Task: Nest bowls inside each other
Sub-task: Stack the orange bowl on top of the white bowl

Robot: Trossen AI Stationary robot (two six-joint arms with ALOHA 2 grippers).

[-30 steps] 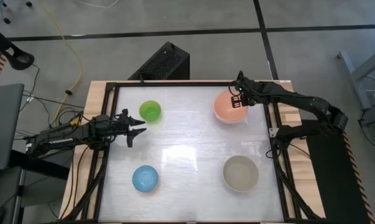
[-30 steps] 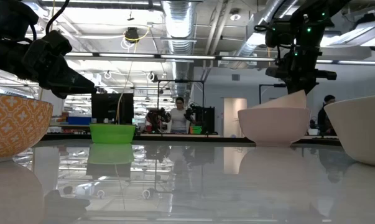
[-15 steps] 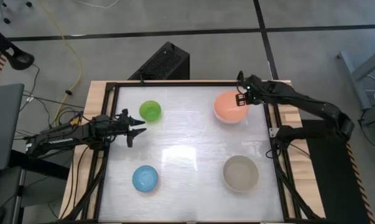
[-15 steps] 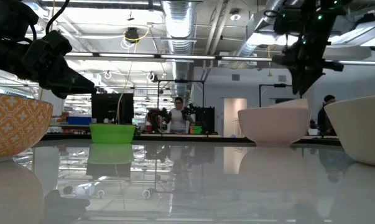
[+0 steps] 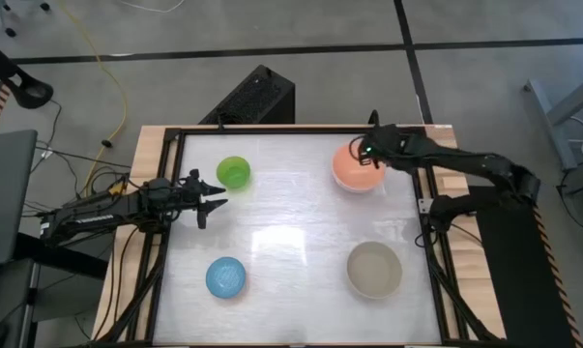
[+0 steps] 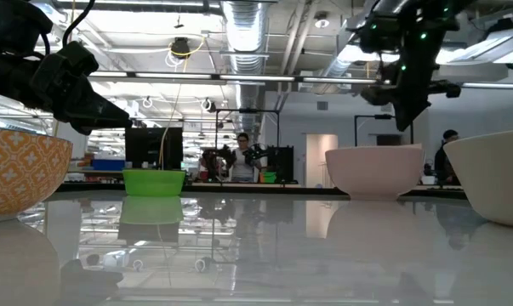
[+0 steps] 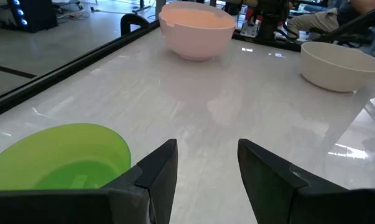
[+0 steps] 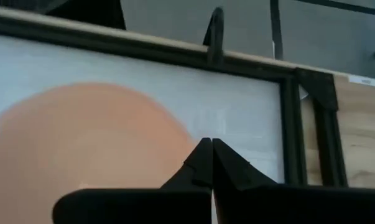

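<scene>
A salmon-orange bowl sits level inside a pale white bowl at the table's far right. My right gripper hovers shut just above the right side of its rim, clear of it in the low view. A green bowl stands far left, a blue bowl near left and a grey-beige bowl near right, each on its base. My left gripper waits open at the left, beside the green bowl, with nothing between its fingers.
A black frame runs around the white tabletop, with wooden strips outside it. The middle of the table between the bowls is bare. Beyond the far edge, people stand in the room behind the table.
My right gripper has let go of the salmon-orange bowl's raised rim. The bowl, tilted before, has dropped level into the white bowl. The gripper has then risen a little, turned over the bowl and shut on nothing.
</scene>
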